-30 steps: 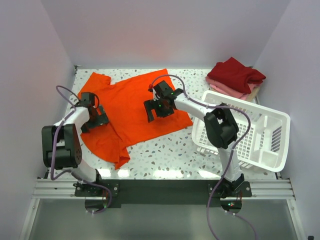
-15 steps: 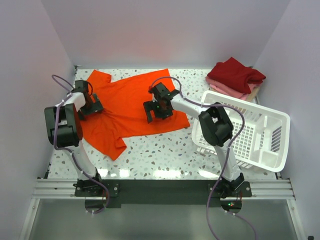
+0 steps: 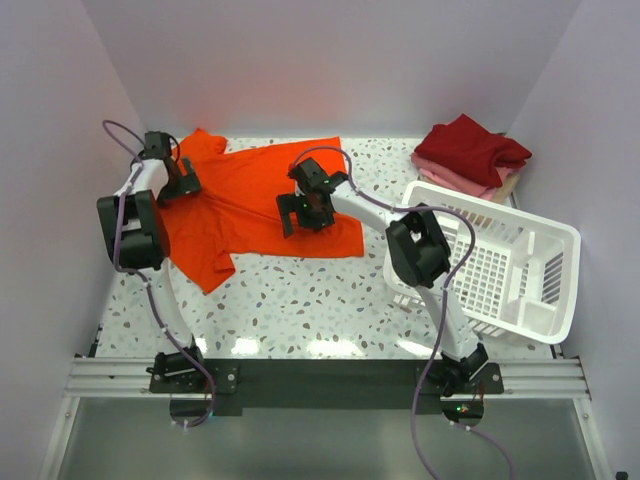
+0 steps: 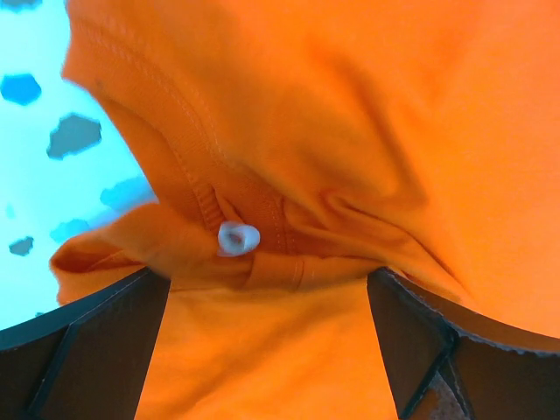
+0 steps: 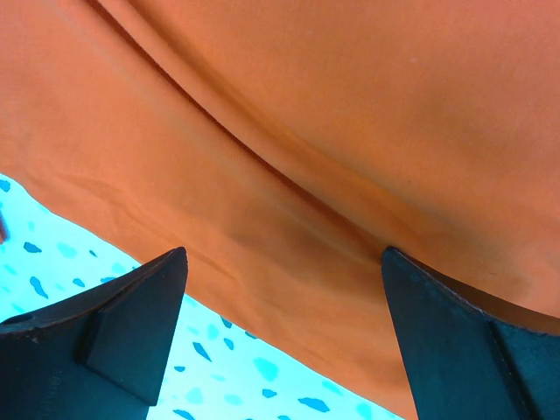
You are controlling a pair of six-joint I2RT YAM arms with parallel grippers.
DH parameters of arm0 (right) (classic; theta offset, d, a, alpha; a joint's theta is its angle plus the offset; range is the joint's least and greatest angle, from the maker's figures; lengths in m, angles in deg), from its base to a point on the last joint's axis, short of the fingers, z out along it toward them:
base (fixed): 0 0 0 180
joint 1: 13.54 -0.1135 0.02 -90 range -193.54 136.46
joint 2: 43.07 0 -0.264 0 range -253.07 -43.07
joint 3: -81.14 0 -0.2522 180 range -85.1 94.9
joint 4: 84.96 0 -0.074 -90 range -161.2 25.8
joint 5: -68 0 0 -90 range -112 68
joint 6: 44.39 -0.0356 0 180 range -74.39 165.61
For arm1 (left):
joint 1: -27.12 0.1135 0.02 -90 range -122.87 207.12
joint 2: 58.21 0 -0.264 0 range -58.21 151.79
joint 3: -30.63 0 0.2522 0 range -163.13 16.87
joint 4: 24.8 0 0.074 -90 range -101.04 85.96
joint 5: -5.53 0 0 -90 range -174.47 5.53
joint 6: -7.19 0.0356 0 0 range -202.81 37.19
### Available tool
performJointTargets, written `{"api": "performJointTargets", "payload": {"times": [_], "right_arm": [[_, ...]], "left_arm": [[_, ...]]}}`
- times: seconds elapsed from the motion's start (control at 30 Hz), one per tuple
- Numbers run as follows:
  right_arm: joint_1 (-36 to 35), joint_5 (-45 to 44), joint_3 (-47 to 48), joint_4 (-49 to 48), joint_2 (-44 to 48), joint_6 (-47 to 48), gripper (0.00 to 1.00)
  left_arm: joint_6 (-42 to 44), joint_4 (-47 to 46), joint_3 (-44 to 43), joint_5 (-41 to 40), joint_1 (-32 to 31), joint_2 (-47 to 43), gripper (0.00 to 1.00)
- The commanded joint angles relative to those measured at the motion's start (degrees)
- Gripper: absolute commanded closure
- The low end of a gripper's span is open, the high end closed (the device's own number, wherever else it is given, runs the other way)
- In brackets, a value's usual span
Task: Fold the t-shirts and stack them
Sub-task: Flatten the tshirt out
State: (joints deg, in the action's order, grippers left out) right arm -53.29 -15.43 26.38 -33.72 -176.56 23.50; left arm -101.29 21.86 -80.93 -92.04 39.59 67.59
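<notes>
Orange-red t-shirt (image 3: 250,195) lying flat, small white collar tag (image 4: 238,237), lettering unreadable

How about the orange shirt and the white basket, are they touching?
Apart. The top view shows bare speckled table between the orange shirt and the white basket.
</notes>
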Motion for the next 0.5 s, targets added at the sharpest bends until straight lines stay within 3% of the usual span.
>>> {"api": "performJointTargets", "payload": {"times": [0.0,0.17,0.27,0.47], "right_arm": [[-0.4,-0.5,4.5,3.7,-0.6,-0.6,0.04],[-0.2,-1.2,7.3,4.3,2.0,1.7,0.02],[-0.2,-2.2,7.8,5.0,4.1,2.7,0.02],[0.5,-2.1,0.1,3.6,11.5,2.6,0.02]], "left_arm": [[2.8,-0.6,-3.7,2.2,0.4,-4.1,0.0],[3.5,-0.8,-0.5,1.1,-1.5,-16.5,0.0],[0.7,0.6,6.4,-1.6,-3.2,-25.8,0.0],[-10.1,2.4,31.8,-5.3,-6.5,-46.4,0.0]]}}
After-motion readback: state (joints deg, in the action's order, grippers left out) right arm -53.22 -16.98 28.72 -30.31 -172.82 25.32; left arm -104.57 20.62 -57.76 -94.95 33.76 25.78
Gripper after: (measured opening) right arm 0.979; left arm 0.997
